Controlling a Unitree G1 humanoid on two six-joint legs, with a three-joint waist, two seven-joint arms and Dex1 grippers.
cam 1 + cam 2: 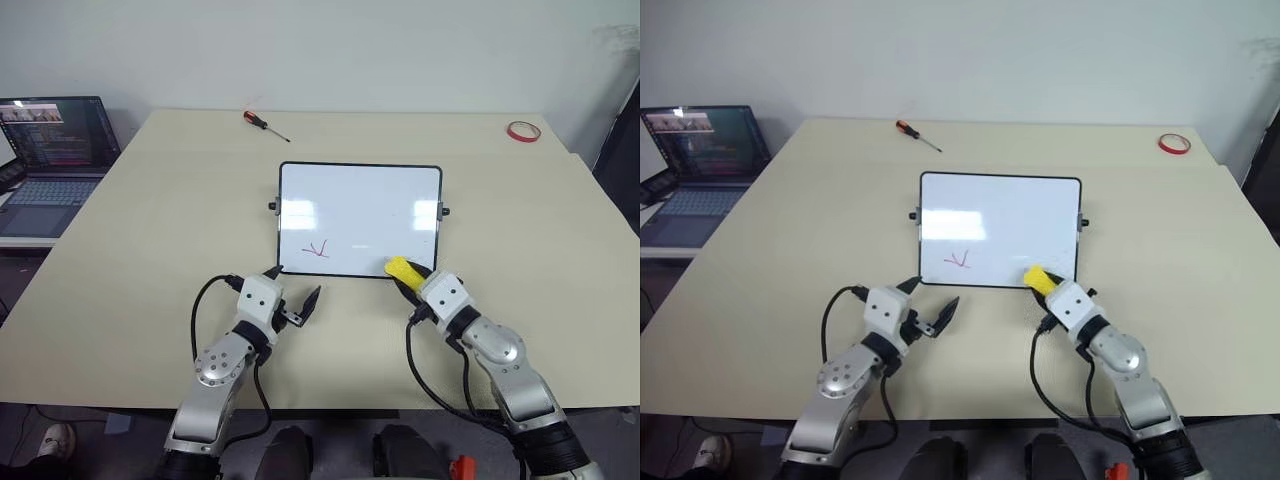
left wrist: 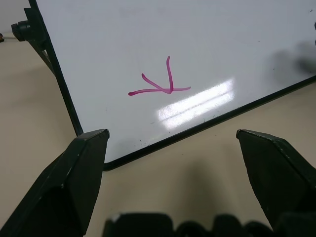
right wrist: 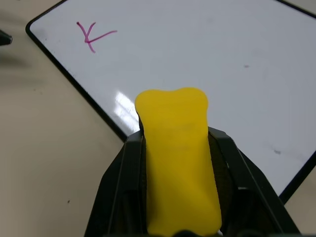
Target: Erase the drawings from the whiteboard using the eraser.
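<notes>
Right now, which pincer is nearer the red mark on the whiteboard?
Left. The left pincer sits open just off the whiteboard corner nearest the red mark. The right pincer, gripping the eraser, is at the opposite near corner.

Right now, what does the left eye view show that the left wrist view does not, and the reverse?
Left eye view: the whole whiteboard on the table, the right end effector shut on the yellow eraser at the board's near right corner, a screwdriver, a red tape ring and a laptop.

Left wrist view: the open left end effector seen close, its fingers framing the board's near edge.

Both: the red drawing on the board's near left part.
</notes>
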